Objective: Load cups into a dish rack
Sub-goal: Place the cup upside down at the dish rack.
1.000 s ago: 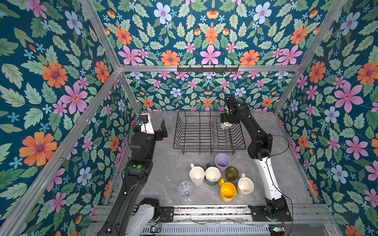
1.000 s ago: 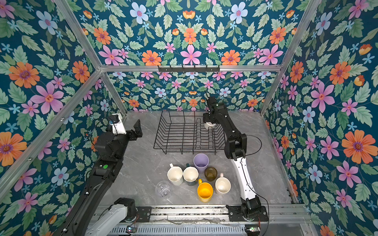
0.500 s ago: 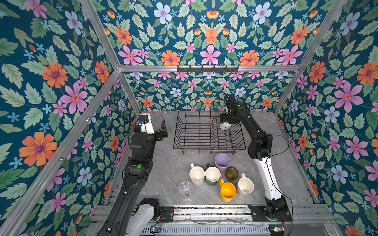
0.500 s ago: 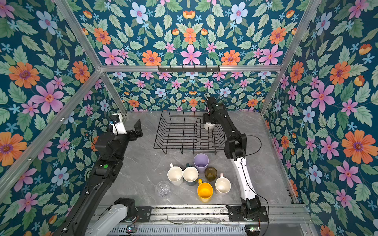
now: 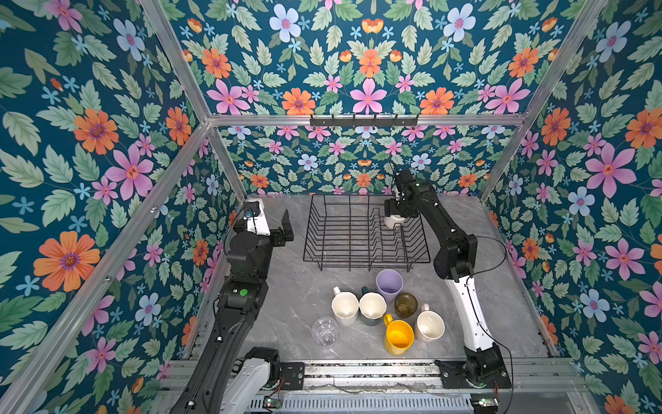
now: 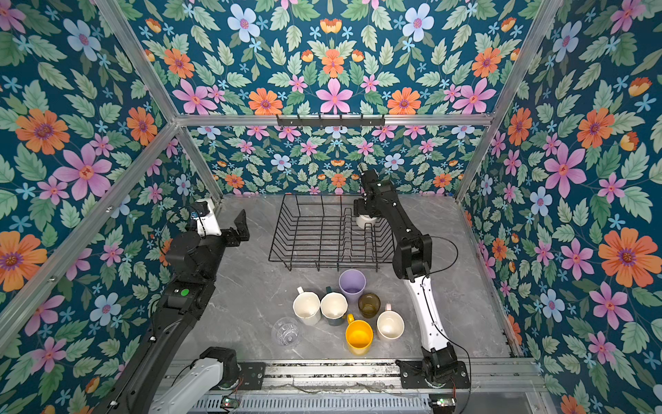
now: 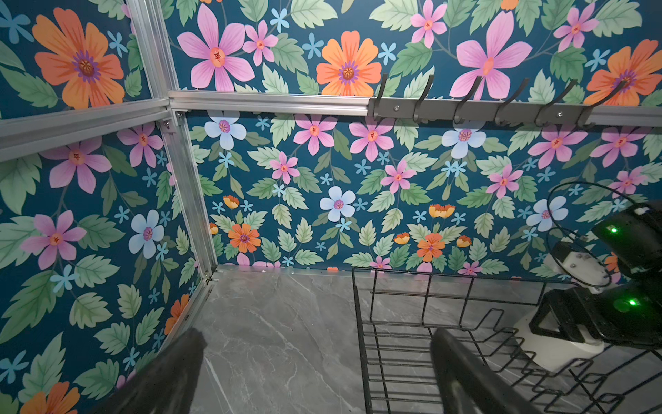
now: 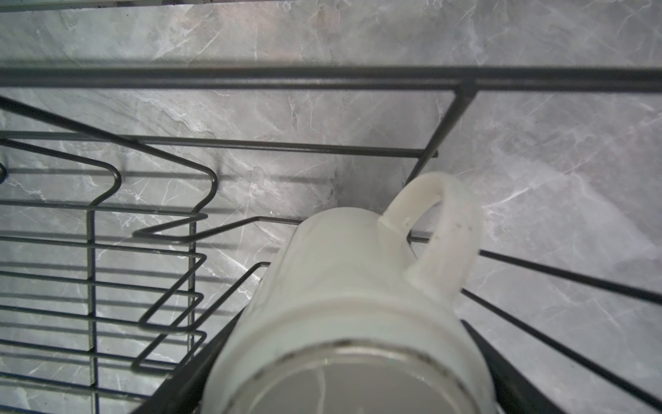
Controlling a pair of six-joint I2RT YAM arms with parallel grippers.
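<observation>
The black wire dish rack stands at the back of the grey table. A white mug sits upside down in its far right corner, seen base-up in the right wrist view. My right gripper is opening around it, with a finger on each side. On the table in front of the rack stand several cups: a lilac tumbler, white mug, dark green mug, olive-brown glass, yellow mug, pale pink mug and clear glass. My left gripper hangs open and empty left of the rack.
Flowered walls close in the table on three sides. A bar of hooks runs along the back wall above the rack. Upright divider prongs fill the rack's middle. The arm bases sit on a rail along the front edge.
The right gripper stays over the rack's far right corner with the white mug between its fingers. The left arm has not moved.
</observation>
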